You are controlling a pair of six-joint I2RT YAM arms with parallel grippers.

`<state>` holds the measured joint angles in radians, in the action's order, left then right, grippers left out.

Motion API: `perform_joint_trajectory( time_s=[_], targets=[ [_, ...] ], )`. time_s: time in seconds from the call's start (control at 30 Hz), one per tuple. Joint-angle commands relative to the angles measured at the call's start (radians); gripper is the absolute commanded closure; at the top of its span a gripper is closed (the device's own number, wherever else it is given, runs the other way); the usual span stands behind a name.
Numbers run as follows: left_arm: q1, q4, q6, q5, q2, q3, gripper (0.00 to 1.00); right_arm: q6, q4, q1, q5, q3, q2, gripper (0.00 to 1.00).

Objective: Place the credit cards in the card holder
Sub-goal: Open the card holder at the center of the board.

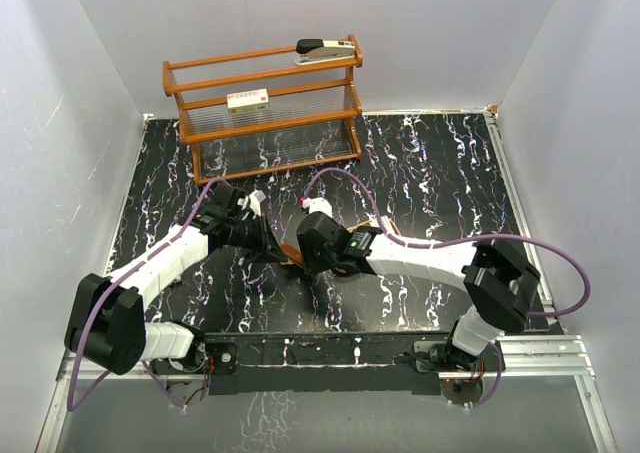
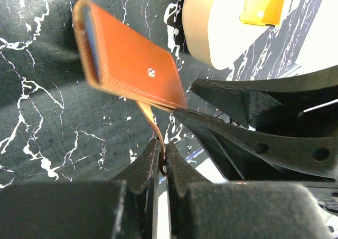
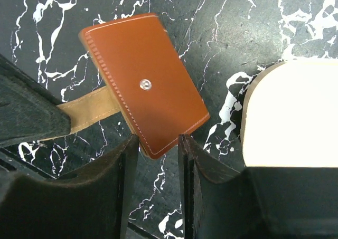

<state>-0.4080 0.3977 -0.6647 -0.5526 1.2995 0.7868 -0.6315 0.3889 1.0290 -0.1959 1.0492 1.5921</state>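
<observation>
Left end effector point(image 2: 163, 153) clenched on snap tab point(image 2: 150, 117), card holder point(image 2: 132, 70) hanging just ahead, probably held steady for loading; right end effector point(image 3: 157, 143) straddles its corner, cannot tell if gripping.

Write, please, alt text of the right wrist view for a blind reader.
A closed brown leather card holder has its lower corner between the fingers of the right gripper, above a black marble table. The left gripper pinches its tan strap at left; a pale tray edges in at right.
</observation>
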Motion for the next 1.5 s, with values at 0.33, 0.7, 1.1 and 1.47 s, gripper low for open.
perform_joint_trajectory(
  time_s=[0.33,0.7,1.1,1.47],
  targets=[
    [0.001,0.073,0.023,0.011,-0.054,0.011,1.0,0.065,-0.028,-0.003,-0.077,0.065,0.029,1.0],
    [0.001,0.067,0.037,-0.012,-0.063,0.003,1.0,0.145,0.006,-0.007,-0.091,0.104,-0.004,0.98],
    [0.001,0.055,0.05,-0.028,-0.081,-0.001,1.0,0.39,-0.098,-0.013,0.107,0.081,0.003,0.67],
    [0.002,0.105,0.059,0.044,-0.088,0.005,1.0,0.374,-0.101,-0.024,0.054,0.088,0.072,0.97]
  ],
)
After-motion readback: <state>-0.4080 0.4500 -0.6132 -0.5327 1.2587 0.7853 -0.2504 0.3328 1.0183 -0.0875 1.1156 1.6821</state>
